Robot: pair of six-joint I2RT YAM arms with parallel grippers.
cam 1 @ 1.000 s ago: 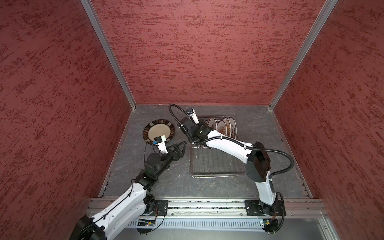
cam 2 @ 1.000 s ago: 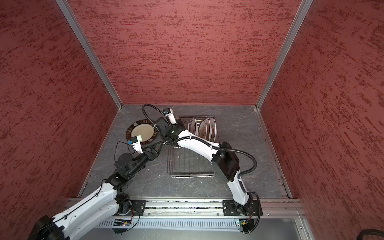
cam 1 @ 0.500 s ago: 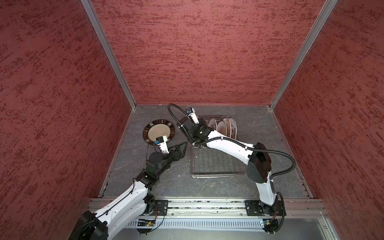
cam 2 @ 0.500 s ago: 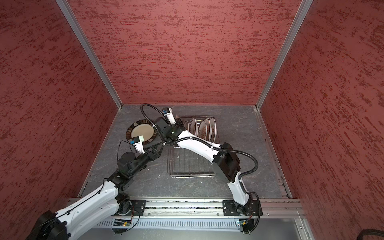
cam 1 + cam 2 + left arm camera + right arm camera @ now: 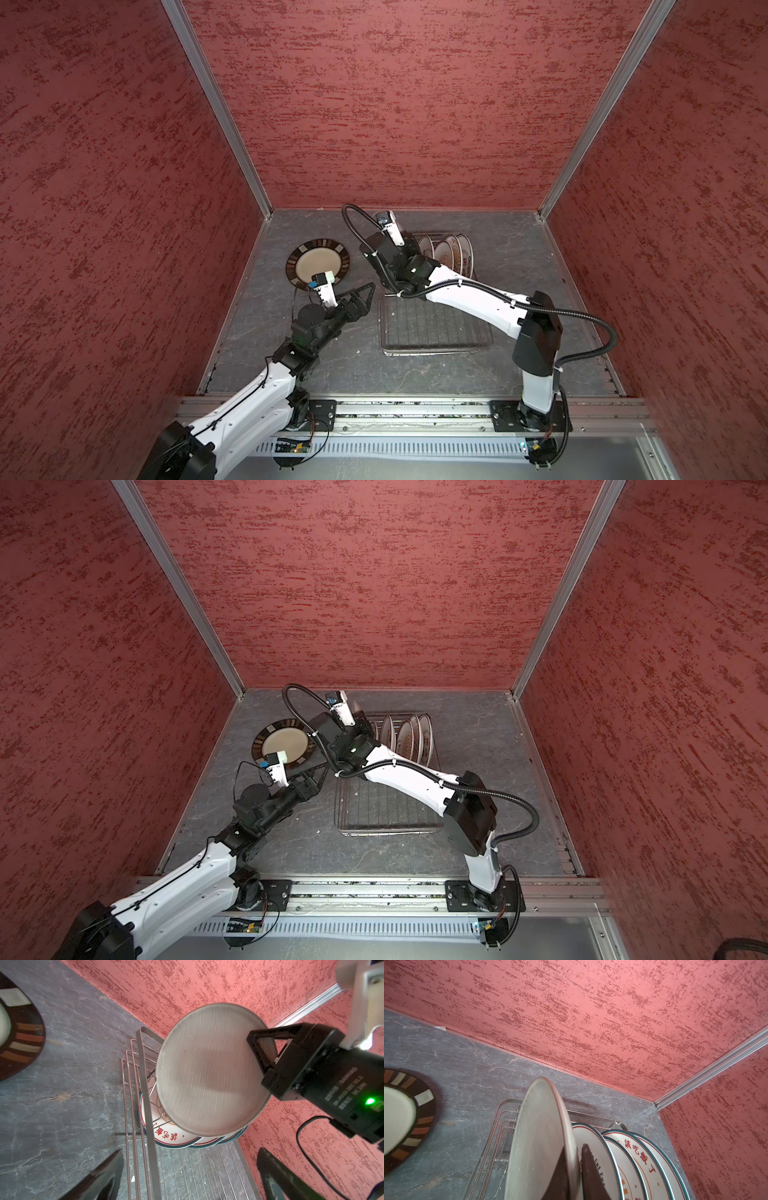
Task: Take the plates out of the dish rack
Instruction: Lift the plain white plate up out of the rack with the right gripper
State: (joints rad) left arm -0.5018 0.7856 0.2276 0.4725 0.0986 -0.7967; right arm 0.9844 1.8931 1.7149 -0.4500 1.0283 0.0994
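My right gripper (image 5: pixel 577 1148) is shut on the rim of a large plain off-white plate (image 5: pixel 537 1142), holding it on edge above the far end of the dish rack (image 5: pixel 436 353). In the left wrist view this plate (image 5: pixel 207 1068) hangs above the rack rim (image 5: pixel 145 1076), with the right gripper (image 5: pixel 255 1040) clamped on its edge. Several small white plates (image 5: pixel 451 253) with green rims and red characters stand upright in the rack behind it. The dark-rimmed striped plate (image 5: pixel 318 264) lies flat on the table left of the rack. My left gripper (image 5: pixel 189 1153) is open and empty beside the rack's left edge.
The rack (image 5: pixel 386 831) has a bare grid base in its near half. Red walls close in the grey table on three sides, and the back wall is close behind the rack. The right arm (image 5: pixel 478 303) stretches over the rack.
The right gripper has lifted the off-white plate slightly higher above the rack. The left arm has barely moved while its gripper stays open beside the rack.
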